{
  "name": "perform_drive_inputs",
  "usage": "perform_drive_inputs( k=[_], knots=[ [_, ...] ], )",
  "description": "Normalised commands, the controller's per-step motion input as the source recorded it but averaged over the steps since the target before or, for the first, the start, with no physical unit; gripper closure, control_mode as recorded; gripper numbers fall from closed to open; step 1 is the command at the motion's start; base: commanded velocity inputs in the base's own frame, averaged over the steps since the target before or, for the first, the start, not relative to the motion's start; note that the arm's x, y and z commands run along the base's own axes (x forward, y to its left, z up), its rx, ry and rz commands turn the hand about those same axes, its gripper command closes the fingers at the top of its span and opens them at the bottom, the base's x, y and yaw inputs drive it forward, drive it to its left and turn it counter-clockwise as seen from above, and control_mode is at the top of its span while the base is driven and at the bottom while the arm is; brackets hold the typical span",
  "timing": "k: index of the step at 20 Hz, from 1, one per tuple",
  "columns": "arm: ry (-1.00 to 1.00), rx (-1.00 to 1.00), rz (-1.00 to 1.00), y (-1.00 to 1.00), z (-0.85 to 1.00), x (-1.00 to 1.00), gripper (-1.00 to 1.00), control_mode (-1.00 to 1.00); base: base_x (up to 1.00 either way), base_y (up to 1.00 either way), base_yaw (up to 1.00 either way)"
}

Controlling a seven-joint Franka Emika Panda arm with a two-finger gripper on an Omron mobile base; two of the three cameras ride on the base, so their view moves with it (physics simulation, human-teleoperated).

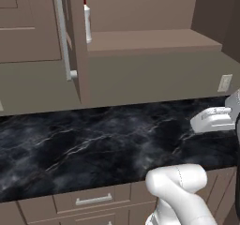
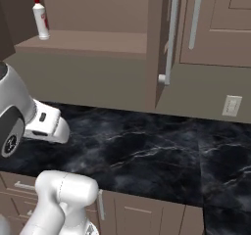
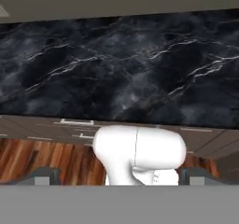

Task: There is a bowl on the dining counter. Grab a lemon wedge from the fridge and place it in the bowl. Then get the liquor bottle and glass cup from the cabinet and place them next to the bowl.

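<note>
The brown wooden cabinet (image 1: 150, 40) stands open above the counter, its door (image 1: 79, 46) swung out edge-on. The liquor bottle (image 1: 87, 21), slim and white with a red cap, stands upright at the left end of the cabinet shelf (image 2: 88, 40); the right base view has the bottle (image 2: 40, 17) at its upper left. My gripper (image 3: 120, 177) is open with nothing between its dark fingertips (image 3: 44, 175). It hangs low over the black counter, well below and to the right of the bottle, pointing down, with the counter and the wall ahead of it. The white hand (image 1: 213, 118) shows at the right edge.
A black marble counter (image 1: 93, 144) with white veins runs under the cabinet, with brown drawers (image 1: 93, 200) below it. The open door's long silver handle (image 2: 170, 33) juts toward me. A closed cabinet door (image 2: 215, 23) sits to the right. A wall outlet (image 2: 231, 105) is on the backsplash.
</note>
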Motion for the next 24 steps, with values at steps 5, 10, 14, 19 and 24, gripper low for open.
perform_drive_inputs(
  k=[5,10,14,19,24],
  knots=[
    [-0.41,0.03,0.26,0.01,0.86,-0.07,-1.00,-1.00,0.00,0.00,0.00],
    [-0.22,0.04,0.20,0.00,0.78,0.43,-1.00,-1.00,0.00,0.00,0.00],
    [-0.07,0.03,0.15,0.21,0.56,0.81,-1.00,-1.00,0.00,0.00,0.00],
    [-0.07,0.00,0.09,0.44,0.33,0.76,-1.00,-1.00,0.00,0.00,0.00],
    [-0.09,0.03,0.07,0.24,0.16,0.61,-1.00,-1.00,0.00,0.00,0.00]
  ],
)
